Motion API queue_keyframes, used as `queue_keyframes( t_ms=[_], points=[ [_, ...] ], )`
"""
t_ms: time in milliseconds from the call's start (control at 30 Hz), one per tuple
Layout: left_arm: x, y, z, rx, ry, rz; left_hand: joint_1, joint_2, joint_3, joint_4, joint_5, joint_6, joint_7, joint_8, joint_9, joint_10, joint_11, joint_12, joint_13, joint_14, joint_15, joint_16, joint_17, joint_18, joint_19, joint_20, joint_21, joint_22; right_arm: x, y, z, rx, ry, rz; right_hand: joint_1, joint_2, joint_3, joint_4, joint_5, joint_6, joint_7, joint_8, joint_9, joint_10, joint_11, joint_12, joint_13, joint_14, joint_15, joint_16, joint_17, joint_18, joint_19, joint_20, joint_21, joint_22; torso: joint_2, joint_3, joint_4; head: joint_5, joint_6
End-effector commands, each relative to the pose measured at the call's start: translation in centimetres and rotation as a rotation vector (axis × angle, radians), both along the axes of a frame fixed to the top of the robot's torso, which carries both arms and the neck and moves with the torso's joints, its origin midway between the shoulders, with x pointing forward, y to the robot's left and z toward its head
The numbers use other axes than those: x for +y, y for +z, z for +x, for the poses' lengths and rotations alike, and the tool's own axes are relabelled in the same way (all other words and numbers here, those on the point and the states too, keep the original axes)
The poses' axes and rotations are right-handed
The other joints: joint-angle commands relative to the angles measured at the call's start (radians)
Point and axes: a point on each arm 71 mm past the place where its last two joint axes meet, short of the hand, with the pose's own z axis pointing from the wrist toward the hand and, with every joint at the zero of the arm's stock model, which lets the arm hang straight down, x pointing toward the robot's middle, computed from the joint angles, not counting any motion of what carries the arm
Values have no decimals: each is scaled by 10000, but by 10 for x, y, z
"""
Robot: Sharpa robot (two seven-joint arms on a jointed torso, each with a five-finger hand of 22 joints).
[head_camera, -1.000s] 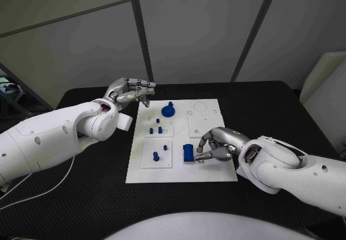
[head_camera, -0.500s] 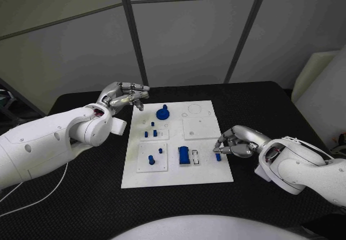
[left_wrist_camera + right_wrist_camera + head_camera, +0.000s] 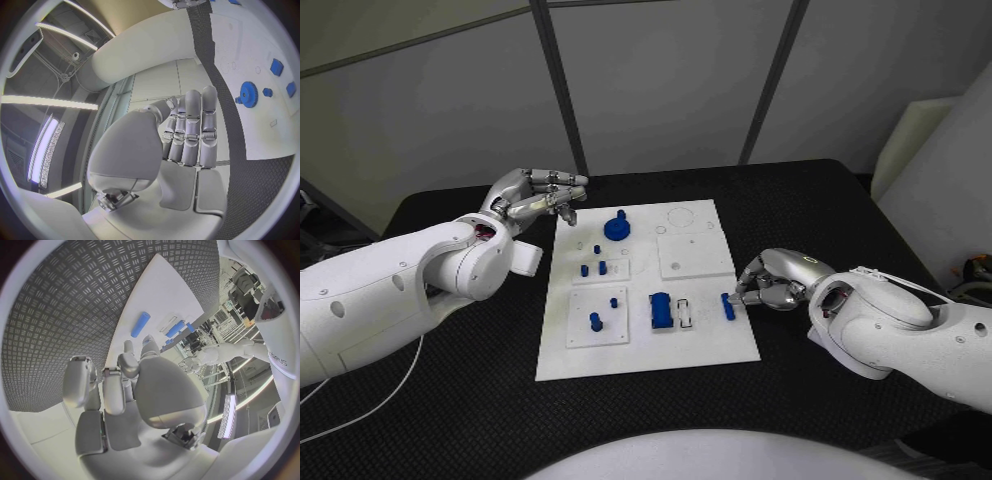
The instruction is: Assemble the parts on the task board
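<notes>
Black table [image 3: 848, 200], white task board [image 3: 704, 345], blue parts [image 3: 659, 311], no legible writing

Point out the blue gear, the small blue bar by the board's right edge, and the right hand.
blue gear [image 3: 617, 227], head view, on its toothed disc.
small blue bar [image 3: 728, 306], head view, on its middle.
right hand [image 3: 773, 281], head view, on the curled knuckles.

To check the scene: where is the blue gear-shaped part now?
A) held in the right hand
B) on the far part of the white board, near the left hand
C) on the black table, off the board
B: the blue gear sits on the task board, close to the left hand.
</notes>
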Motion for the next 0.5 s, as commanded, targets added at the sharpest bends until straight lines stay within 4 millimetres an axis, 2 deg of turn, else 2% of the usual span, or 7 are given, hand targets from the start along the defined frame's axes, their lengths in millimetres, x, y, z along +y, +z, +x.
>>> queue_keyframes(
  t_ms=[33,133,500],
  points=[
    [-1,2,0,-179,-46,-56,-73,-7,-9,52,1,-73,11,69,-10,-70,10,39,16,-71,30,14,-15,-112,-45,-3,-52,-4,-1,-2,0,59,-26,-707,-58,-78,-81,-9,24,86,2,-57,-15,67,-33,69,30,728,29,-37,1249,62,16,-46,-3,1,-2,0,11,9,-27],
    [-1,2,0,-179,-44,-55,-73,-7,-9,52,1,-73,11,69,-10,-70,10,39,16,-71,30,14,-15,-112,-45,-3,-52,-4,3,-3,1,125,97,-763,-90,-113,-115,11,22,124,-5,-67,-21,101,-37,133,80,731,27,-29,1263,59,25,-48,5,13,-2,-9,7,20,-42],
    [-1,2,0,-177,-54,-60,-73,-7,-9,52,1,-73,11,69,-10,-70,10,39,16,-71,30,14,-15,-112,-45,-3,-52,-4,12,-12,-1,477,485,-874,-143,-181,-176,42,-5,174,-15,-87,-30,132,-43,194,131,733,22,-28,1268,59,26,-53,-1,11,-6,-3,7,21,-66]
  ],
)
